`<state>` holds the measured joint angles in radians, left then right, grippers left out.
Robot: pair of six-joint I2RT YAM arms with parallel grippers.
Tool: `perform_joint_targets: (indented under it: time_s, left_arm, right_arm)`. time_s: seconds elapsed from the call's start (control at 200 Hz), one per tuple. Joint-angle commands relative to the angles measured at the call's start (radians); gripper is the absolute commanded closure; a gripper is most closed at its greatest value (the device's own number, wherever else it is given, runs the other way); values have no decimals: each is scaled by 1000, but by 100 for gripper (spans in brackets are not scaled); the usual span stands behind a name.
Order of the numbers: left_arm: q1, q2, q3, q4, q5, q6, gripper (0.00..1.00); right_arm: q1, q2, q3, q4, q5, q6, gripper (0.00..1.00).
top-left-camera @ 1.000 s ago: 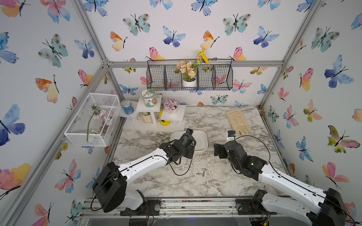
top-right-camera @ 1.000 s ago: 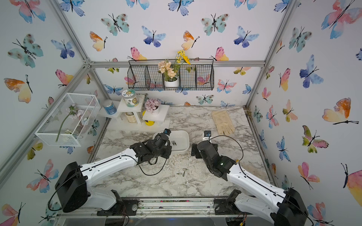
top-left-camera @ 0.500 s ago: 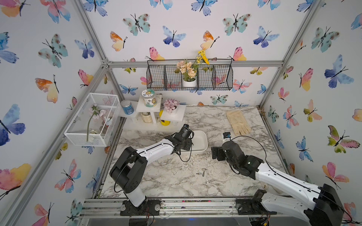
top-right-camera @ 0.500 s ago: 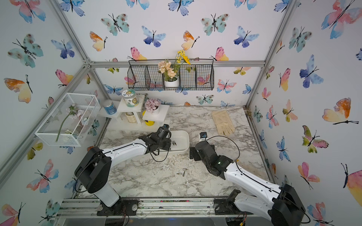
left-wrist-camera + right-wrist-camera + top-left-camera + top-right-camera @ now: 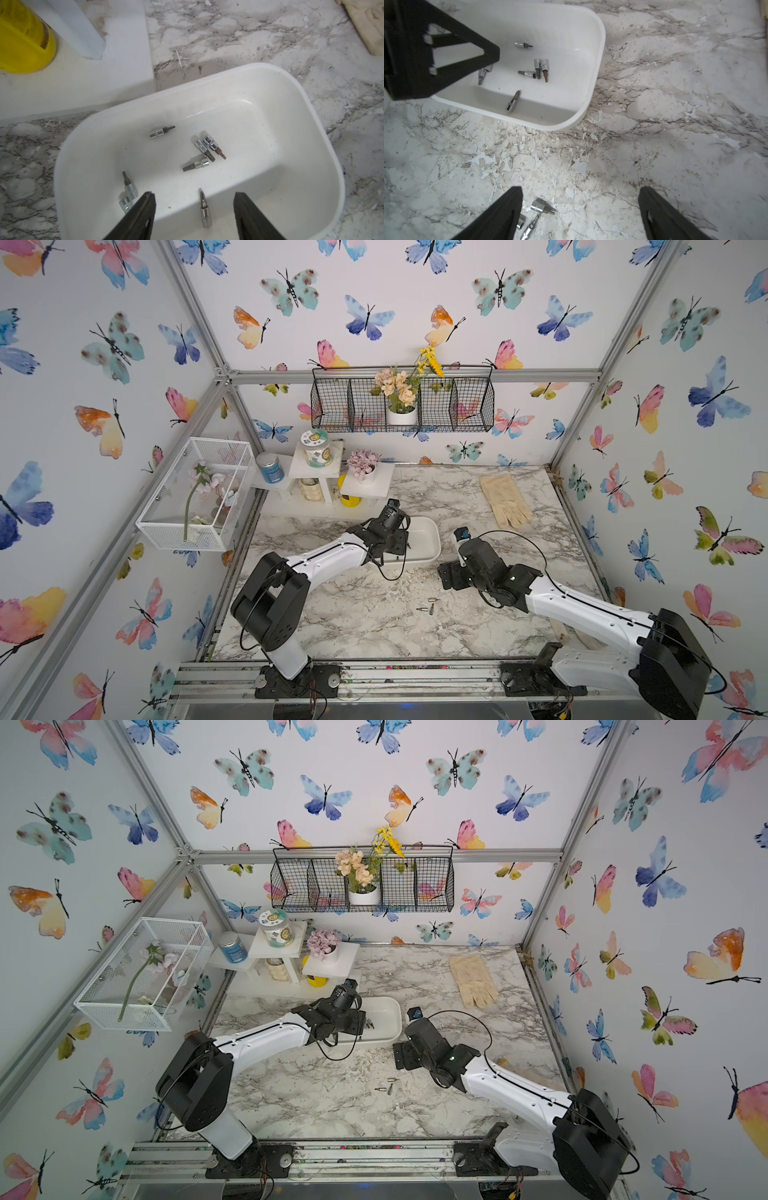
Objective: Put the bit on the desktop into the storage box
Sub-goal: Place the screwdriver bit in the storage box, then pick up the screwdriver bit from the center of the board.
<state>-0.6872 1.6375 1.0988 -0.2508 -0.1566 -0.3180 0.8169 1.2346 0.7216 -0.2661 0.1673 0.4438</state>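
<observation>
Butterfly-papered booth under soft, even light.

White walls point(image 5: 374, 323) printed with watercolour butterflies point(image 5: 291, 290) meet at an aluminium frame point(image 5: 540, 375). On the back wall hangs a black wire basket point(image 5: 469, 406) holding a white pot of flowers point(image 5: 401, 416). On the left wall is a white mesh cage point(image 5: 166, 526) with a pink flower stem point(image 5: 190, 506) inside. In the back corner a white stepped shelf point(image 5: 299, 466) carries a blue jar point(image 5: 270, 467), a patterned jar point(image 5: 318, 450) and a small pot of pink blooms point(image 5: 365, 466).
</observation>
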Motion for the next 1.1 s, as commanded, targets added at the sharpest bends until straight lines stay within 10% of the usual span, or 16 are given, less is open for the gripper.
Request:
perform_joint_targets:
  time_s: [0.0,0.11,1.096]
  left_arm:
    - [2,-133,-27,-21,-18,-32,18]
    - [2,-242,-93,-13,-8,-63,0]
    - [2,-680,-455,-106,22,-215,1]
  right_arm:
    - [-3,29,36,-52,-91,-14,10]
    - [3,47,38,-64,-124,-7,12]
    - [233,231,65,-174,-160,260,46]
